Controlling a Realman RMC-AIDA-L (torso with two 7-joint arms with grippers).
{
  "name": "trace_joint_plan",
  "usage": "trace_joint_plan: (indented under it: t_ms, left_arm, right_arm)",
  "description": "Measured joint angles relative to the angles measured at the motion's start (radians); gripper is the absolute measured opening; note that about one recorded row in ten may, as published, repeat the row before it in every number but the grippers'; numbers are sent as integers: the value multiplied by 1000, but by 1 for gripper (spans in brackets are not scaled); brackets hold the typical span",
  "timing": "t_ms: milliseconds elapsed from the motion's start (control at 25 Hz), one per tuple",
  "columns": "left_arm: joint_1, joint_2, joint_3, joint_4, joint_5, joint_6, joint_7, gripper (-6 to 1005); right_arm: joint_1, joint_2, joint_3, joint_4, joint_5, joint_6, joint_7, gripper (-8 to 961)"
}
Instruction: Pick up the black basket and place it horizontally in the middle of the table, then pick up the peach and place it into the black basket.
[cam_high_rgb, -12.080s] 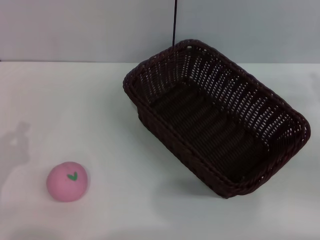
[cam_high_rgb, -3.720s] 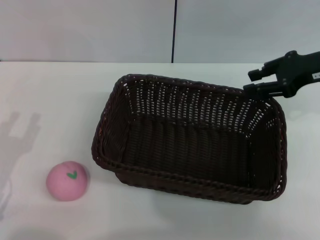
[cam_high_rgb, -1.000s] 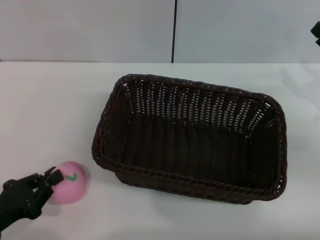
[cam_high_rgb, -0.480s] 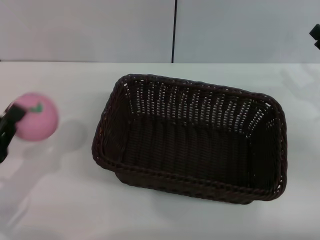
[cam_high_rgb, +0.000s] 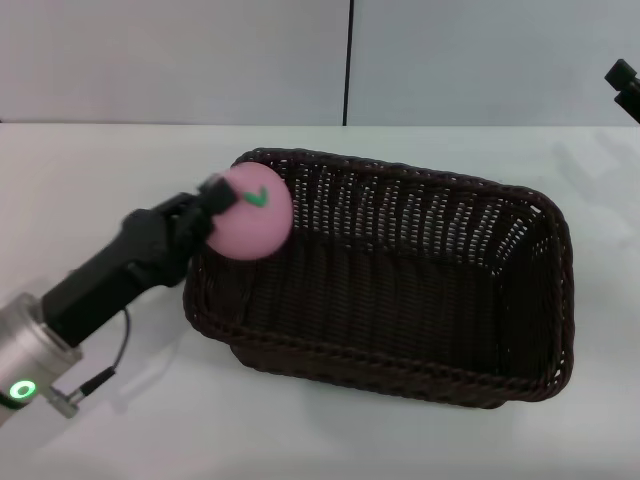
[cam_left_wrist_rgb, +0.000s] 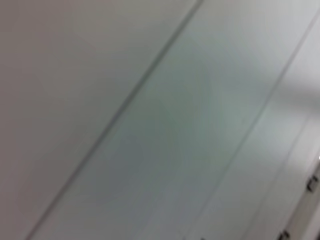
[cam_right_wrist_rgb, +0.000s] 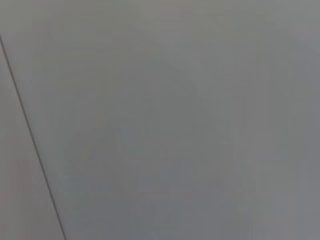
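Note:
The black basket (cam_high_rgb: 390, 290) lies lengthwise across the middle of the white table (cam_high_rgb: 120, 190), open side up. My left gripper (cam_high_rgb: 222, 213) is shut on the pink peach (cam_high_rgb: 250, 215) and holds it in the air over the basket's left rim. The green leaf mark on the peach faces up. My left arm reaches in from the lower left. Only a tip of my right gripper (cam_high_rgb: 625, 85) shows at the far right edge, raised above the table. Both wrist views show only blank wall.
A grey wall with a dark vertical seam (cam_high_rgb: 349, 60) stands behind the table. A thin cable (cam_high_rgb: 105, 370) hangs by my left arm's silver wrist section.
My left gripper has carried the peach up and to the right, from the table's left side to above the basket's left rim. The basket has turned and shifted to the left.

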Motion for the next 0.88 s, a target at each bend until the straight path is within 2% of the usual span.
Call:
trace_joint_plan:
  t_ms: [80,280,680,880]
  left_arm:
    - [-23,-1,46,-3,0,-43,13,65]
    - [-27,-1,59,-7,0,-74,14,71]
    - [5,3,35,-8,-19,-29,14,351]
    - [75,5,-89,0,-26,54,84,487]
  right_arm:
    - [3,0,-2,5,0,6,-7,753]
    - [8,0,-8,5,0,20,-8,753]
    - [14,0,6,3,2,22,-8,753]
    - [6,0,57,0,13,23,-13,753]
